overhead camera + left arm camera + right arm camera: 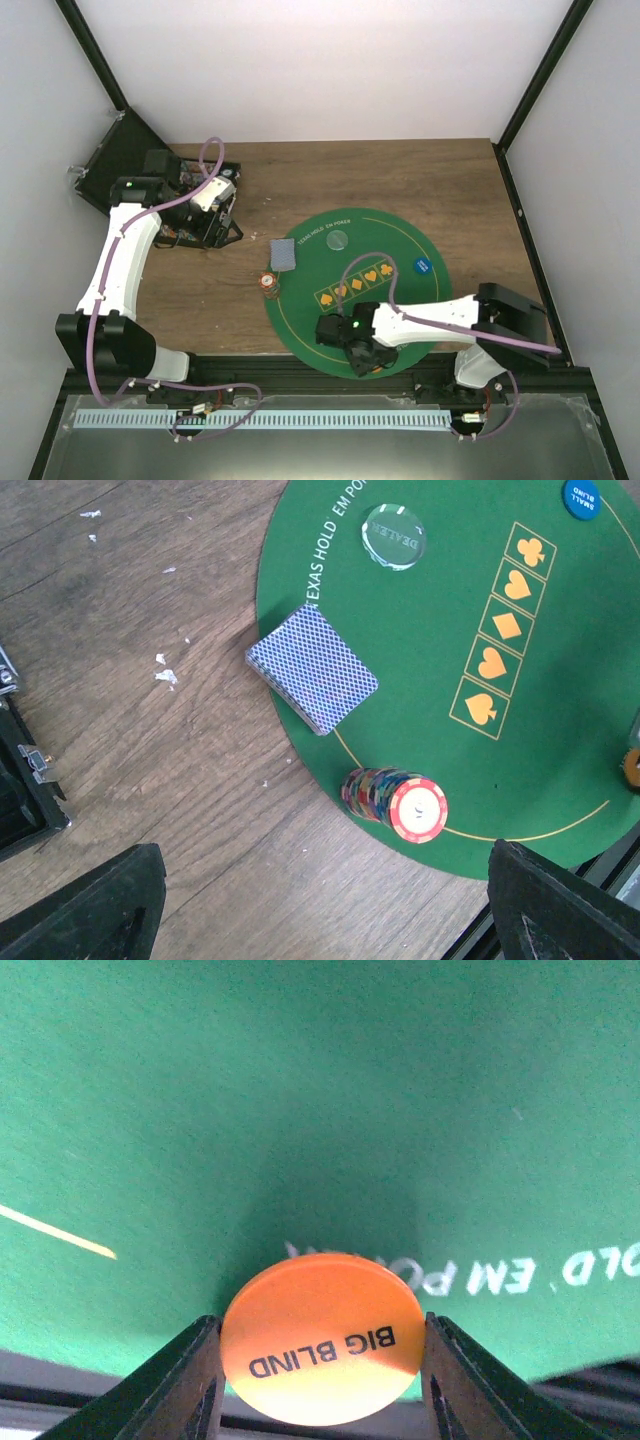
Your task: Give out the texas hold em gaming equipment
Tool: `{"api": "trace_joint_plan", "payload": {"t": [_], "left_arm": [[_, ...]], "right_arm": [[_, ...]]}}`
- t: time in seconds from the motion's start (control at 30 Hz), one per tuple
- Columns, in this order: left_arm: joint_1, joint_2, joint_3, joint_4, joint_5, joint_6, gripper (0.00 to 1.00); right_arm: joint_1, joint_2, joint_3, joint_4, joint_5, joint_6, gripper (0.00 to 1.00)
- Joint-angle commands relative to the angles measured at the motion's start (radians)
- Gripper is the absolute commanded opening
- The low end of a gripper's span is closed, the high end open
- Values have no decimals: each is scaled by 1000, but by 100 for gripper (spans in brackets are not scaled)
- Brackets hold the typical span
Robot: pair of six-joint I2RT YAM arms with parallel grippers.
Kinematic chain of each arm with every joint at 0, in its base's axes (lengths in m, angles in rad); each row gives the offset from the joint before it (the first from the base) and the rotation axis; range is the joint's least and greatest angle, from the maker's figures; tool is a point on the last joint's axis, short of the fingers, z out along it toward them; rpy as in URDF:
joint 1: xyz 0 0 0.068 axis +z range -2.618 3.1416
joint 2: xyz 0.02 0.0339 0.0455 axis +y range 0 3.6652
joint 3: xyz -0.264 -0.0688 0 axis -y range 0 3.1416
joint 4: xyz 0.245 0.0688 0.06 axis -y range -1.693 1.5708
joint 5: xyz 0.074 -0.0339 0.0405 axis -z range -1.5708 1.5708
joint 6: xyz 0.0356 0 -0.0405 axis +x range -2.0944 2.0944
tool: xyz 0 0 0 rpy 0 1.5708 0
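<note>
A round green poker mat (390, 240) lies on the wooden table. My right gripper (362, 358) is low over the mat's near edge, shut on an orange "BIG BLIND" token (322, 1338) that sits edge to edge between its fingers (190, 1375). A grey-blue deck of cards (312, 682) lies across the mat's left rim, and a stack of mixed chips (395, 800) with a red-and-white one on top stands nearer. A clear "DEALER" token (394, 535) and a blue "SMALL BLIND" token (582, 497) rest on the mat. My left gripper (330, 920) hangs open above the wood, left of the mat, holding nothing.
A black box (120, 160) sits in the far left corner by the left wrist. Black frame posts run up both sides. A metal rail (300, 372) borders the table's near edge just nearer than the right gripper. Five orange suit marks (355, 283) are printed on the mat.
</note>
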Motion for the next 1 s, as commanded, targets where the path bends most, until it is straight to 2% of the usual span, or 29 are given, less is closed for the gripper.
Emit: {"api": "trace_joint_plan", "payload": {"t": [0.0,0.23,0.3,0.4,0.47,0.53,0.6,0.8,0.97], "left_arm": [[3,10,5,-14,30,22,89],[-22,5,-18,-48,70,48,88],[-55,1,-36,-52,60,61,88],[-154,8,-59,-57,-12,58,93],[-222,15,-67,-66,-61,59,99],[-264,12,-94,-41,-99,48,100],[-315,13,-127,-6,-146,36,100],[-467,31,-203,81,-295,16,100],[-541,56,-279,191,-404,13,100]], "right_arm": [[-13,-84,-43,-64,-19,142,42],[-93,-132,-118,31,-28,121,43],[-113,-133,-123,53,-29,108,47],[-127,-136,-129,78,-45,92,61],[-133,-141,-112,55,-37,87,78],[-136,-152,-84,26,-13,89,93],[-145,-163,-50,21,-8,70,100],[-172,-196,38,-44,63,40,100],[-218,-235,34,-8,60,-4,100]]}}
